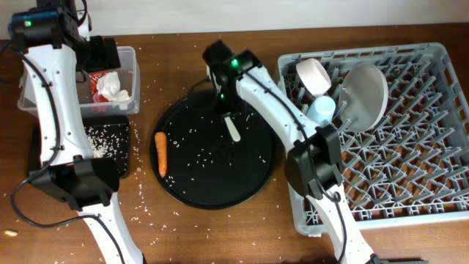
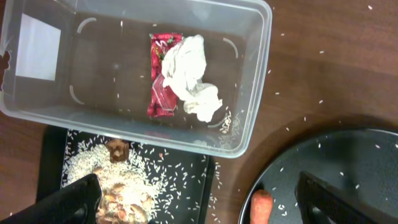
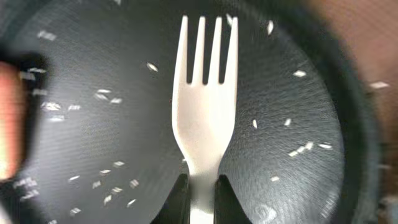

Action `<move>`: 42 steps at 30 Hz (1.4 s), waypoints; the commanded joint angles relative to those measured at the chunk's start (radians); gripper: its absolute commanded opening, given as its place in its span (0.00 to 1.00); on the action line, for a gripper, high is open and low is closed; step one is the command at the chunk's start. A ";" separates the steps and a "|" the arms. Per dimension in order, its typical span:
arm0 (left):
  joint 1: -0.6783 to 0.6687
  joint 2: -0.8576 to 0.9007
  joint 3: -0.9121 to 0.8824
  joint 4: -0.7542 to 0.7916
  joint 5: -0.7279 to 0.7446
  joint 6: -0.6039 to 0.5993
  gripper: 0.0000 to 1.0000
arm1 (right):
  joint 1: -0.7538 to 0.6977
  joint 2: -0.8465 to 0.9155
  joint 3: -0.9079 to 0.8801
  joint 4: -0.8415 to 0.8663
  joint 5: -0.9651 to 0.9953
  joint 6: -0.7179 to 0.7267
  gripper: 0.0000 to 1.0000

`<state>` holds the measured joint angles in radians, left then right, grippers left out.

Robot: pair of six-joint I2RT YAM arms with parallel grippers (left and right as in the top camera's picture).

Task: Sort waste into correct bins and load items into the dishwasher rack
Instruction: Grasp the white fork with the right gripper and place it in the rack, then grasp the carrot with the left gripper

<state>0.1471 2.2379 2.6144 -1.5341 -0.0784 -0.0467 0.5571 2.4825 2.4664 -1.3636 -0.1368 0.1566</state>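
Observation:
My right gripper (image 3: 202, 196) is shut on the handle of a white plastic fork (image 3: 205, 106), above the large round black tray (image 1: 212, 192); the fork (image 1: 232, 128) shows in the overhead view too. An orange carrot (image 1: 160, 153) lies at the tray's left side, with rice grains scattered round it. My left gripper (image 2: 196, 202) is open and empty over the clear tub (image 2: 249, 81), which holds the red-and-white wrapper (image 2: 160, 93) and crumpled white napkin (image 2: 193, 78). The shallow black tray (image 2: 186, 186) holds rice (image 2: 93, 165) and a brown lump (image 2: 117, 149). The grey rack (image 1: 410, 147) holds the white bowl (image 1: 314, 73), grey plate (image 1: 364, 95) and light-blue cup (image 1: 321, 110).
Loose rice grains lie on the brown table (image 1: 190, 235) around the trays. The rack fills the right side. The tub (image 1: 132, 73) and shallow tray (image 1: 106, 139) stand at the far left under my left arm.

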 commanded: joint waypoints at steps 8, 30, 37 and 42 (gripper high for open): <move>0.003 0.000 0.005 0.001 0.010 -0.010 0.99 | -0.328 -0.085 0.415 -0.335 0.009 -0.011 0.04; -0.183 -0.154 -0.243 -0.154 0.224 0.030 0.99 | -0.397 -0.282 0.099 -0.335 -0.010 -0.100 0.96; -0.373 -0.262 -0.942 0.191 0.084 -0.289 0.99 | -0.396 -0.284 0.099 -0.332 -0.010 -0.101 0.96; -0.373 -0.262 -1.170 0.399 -0.064 -0.354 0.96 | -0.396 -0.284 0.097 -0.335 -0.010 -0.101 0.97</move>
<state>-0.2287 1.9877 1.5005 -1.1709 -0.0463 -0.3412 0.1589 2.2047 2.5633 -1.6909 -0.1406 0.0559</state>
